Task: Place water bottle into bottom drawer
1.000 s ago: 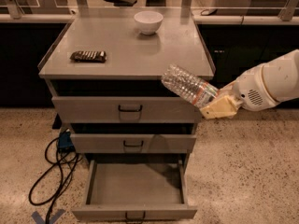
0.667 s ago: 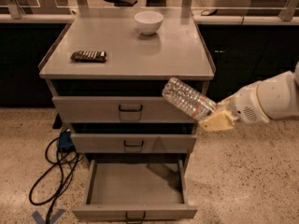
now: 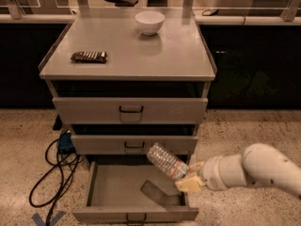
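The water bottle (image 3: 165,161) is clear and ribbed, tilted with one end up to the left. My gripper (image 3: 189,182) is shut on its lower right end and holds it just above the right side of the open bottom drawer (image 3: 136,213). The bottle's cap is hidden in the gripper. The drawer is pulled out, and its grey floor shows only the bottle's shadow. My white arm (image 3: 254,169) reaches in from the right edge.
The two upper drawers (image 3: 130,110) are closed. A white bowl (image 3: 149,21) and a dark wrapped snack bar (image 3: 89,56) lie on the cabinet top. Black cables (image 3: 54,173) and a blue plug lie on the speckled floor at the left.
My gripper has carried the bottle down and a little left, from beside the top drawer to just above the open bottom drawer. The arm has dropped low.
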Robot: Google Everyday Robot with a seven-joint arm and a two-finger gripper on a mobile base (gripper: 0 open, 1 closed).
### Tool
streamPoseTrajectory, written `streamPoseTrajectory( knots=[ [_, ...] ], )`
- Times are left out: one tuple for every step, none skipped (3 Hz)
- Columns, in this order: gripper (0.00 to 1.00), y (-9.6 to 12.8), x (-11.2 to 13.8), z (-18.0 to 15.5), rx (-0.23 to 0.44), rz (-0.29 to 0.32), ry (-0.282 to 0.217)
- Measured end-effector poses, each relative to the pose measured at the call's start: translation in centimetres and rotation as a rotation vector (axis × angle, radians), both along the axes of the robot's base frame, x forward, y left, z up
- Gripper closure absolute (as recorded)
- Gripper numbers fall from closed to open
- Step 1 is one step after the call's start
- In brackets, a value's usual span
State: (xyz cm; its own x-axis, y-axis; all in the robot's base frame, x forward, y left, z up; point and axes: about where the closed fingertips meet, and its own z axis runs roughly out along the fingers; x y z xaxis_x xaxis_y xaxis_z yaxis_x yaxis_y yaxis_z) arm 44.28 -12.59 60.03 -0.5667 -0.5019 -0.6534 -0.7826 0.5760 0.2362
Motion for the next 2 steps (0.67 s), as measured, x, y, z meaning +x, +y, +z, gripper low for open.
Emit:
streamPoseTrajectory(
  knots=[
    [1.00,2.8,-3.4,-11.5,0.070,-0.035,0.098],
    [1.00,3.9,-2.9,-14.1,0.123,-0.087,0.102]
  ],
)
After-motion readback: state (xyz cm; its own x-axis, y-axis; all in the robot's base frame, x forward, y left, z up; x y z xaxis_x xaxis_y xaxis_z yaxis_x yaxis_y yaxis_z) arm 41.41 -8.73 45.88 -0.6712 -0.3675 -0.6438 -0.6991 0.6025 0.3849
